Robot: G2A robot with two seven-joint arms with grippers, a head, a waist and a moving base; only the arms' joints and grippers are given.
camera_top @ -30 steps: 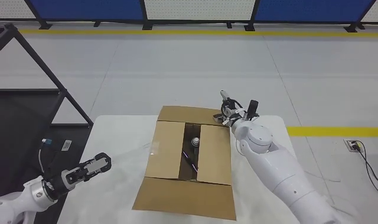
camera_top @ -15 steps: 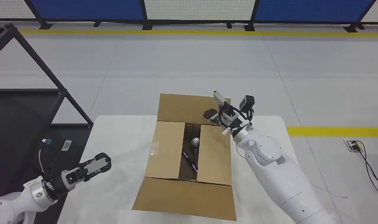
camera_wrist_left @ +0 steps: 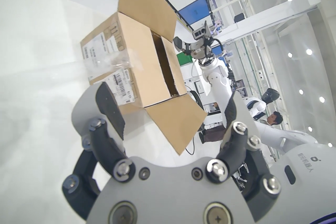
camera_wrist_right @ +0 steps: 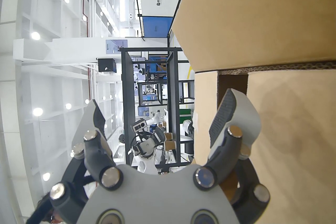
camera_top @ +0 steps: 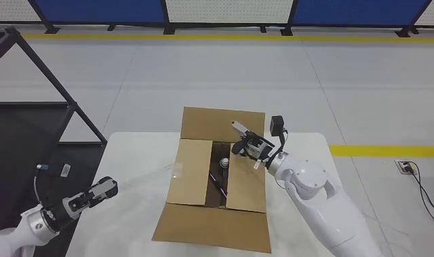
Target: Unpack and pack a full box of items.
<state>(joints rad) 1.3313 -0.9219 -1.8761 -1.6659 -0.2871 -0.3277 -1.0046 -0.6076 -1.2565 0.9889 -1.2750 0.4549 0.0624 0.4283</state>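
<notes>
Looking down from the top view, I have the right end effector (camera_top: 237, 137) hanging over the far end of the box (camera_top: 192, 172), its fingers spread wide with nothing between them. Directly beneath it, two inner flaps lie folded most of the way across the opening and leave a narrow slot. Through that slot the top view shows a round white-capped item (camera_top: 222, 163) and something dark nearer me that I cannot make out. The right wrist view gives none of that. Past the right end effector (camera_wrist_right: 161, 101) I see bare cardboard of the box (camera_wrist_right: 262, 12), with one fingertip (camera_wrist_right: 231, 104) over a flap.

The left end effector (camera_top: 105, 187) sits high over the desk (camera_top: 129, 209), well apart from the box. In its wrist view the left end effector (camera_wrist_left: 168, 93) is also spread wide and holds nothing. Ahead of it are the labelled side wall of the box (camera_wrist_left: 136, 51) and, beyond, the right end effector (camera_wrist_left: 183, 45). A black rack (camera_top: 61, 101) stands off beyond the desk edge behind it.
</notes>
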